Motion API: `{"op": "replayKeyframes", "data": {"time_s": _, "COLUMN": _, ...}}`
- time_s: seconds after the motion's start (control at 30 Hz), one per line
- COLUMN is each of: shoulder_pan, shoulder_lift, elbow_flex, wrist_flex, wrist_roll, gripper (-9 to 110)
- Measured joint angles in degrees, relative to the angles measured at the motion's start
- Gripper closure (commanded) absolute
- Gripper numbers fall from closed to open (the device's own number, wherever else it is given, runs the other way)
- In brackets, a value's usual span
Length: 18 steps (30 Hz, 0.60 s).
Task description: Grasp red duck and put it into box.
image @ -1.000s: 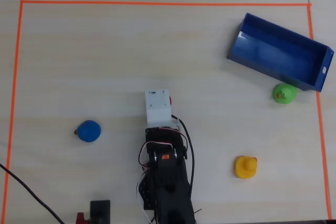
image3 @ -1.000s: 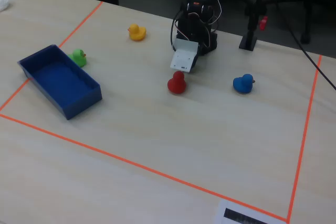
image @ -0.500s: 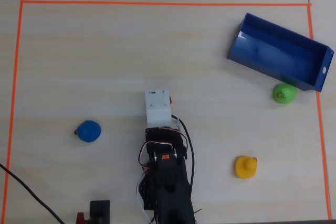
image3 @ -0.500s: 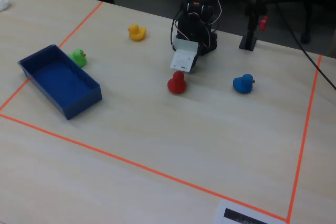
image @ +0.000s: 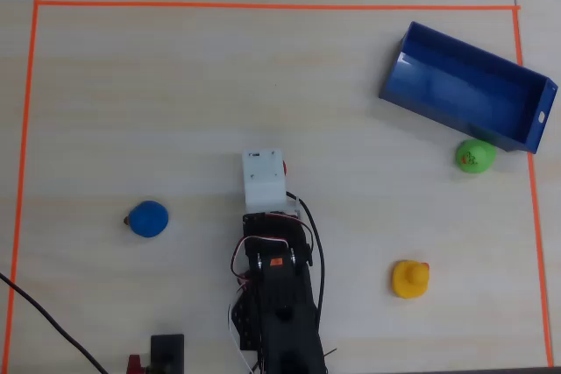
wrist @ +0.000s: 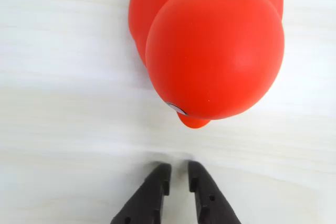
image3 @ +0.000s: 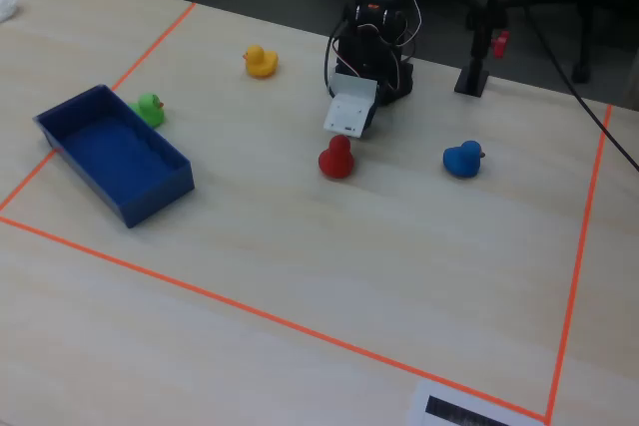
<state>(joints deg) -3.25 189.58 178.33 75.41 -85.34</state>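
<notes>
The red duck point(wrist: 210, 45) fills the top of the wrist view, beak pointing down toward my gripper point(wrist: 178, 167). The gripper's two black fingers stand almost together with a thin gap, holding nothing, their tips just short of the duck. In the fixed view the red duck point(image3: 336, 159) stands on the table right in front of the arm's white wrist housing point(image3: 349, 112). In the overhead view only a red sliver of the duck point(image: 285, 166) shows beside that housing. The blue box point(image: 478, 52) lies open at the far right, and at the left in the fixed view point(image3: 160, 192).
A green duck point(image: 474, 156) sits against the box's outer wall. A yellow duck point(image: 409, 278) and a blue duck point(image: 149, 218) stand apart on the table. Orange tape point(image: 263, 6) frames the work area. A black stand point(image3: 471, 77) is beside the arm's base.
</notes>
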Motion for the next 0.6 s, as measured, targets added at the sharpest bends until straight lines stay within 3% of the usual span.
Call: {"op": "replayKeyframes", "data": {"time_s": 0.6, "shoulder_pan": 2.46, "shoulder_lift": 0.0, "elbow_flex": 0.0, "wrist_flex": 0.0, "wrist_roll": 0.0, "gripper": 101}}
